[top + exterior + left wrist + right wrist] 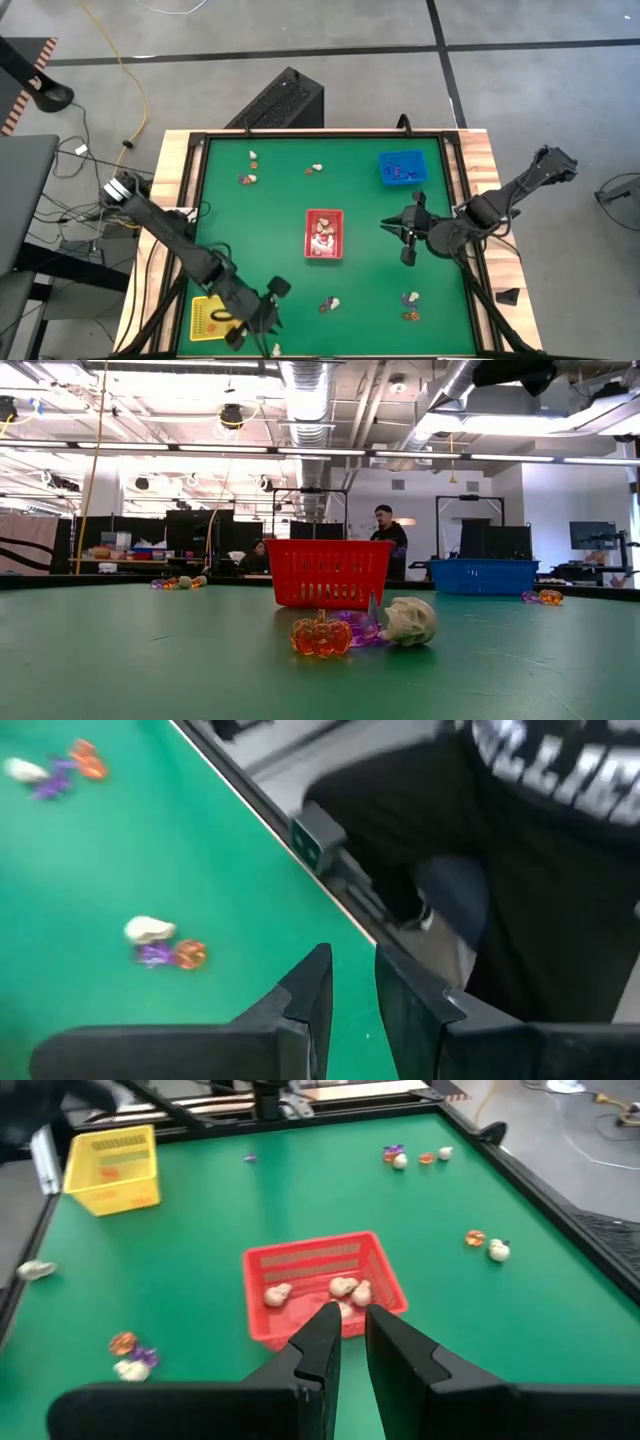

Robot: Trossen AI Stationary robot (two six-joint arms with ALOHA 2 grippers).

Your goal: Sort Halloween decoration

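Halloween decoration pieces lie scattered in small clusters over the green counter [260, 230], and none is held by either pincer. The left pincer [258, 322] hangs by the counter's near-left corner, just beside the yellow tray [207, 318]; in its wrist view the two dark fingers [310, 995] stand a narrow gap apart with nothing between them. The right pincer [398, 232] hovers over the right half of the counter, pointing toward the red tray [323, 233], its fingers [318, 1342] likewise slightly parted and empty. The red tray sits at the counter's middle and holds several cream skulls [345, 1289]. Near the front edge lies a cluster of a cream skull, an orange pumpkin and a purple piece [329, 303], and another cluster [410, 305] lies toward the near-right corner. The blue tray [402, 167] stands by the far-right corner with small purple pieces inside. More trinkets [248, 178] lie toward the far-left corner, and a pair [315, 169] near the far edge. A person in dark clothes [560, 870] sits just past the counter's edge.
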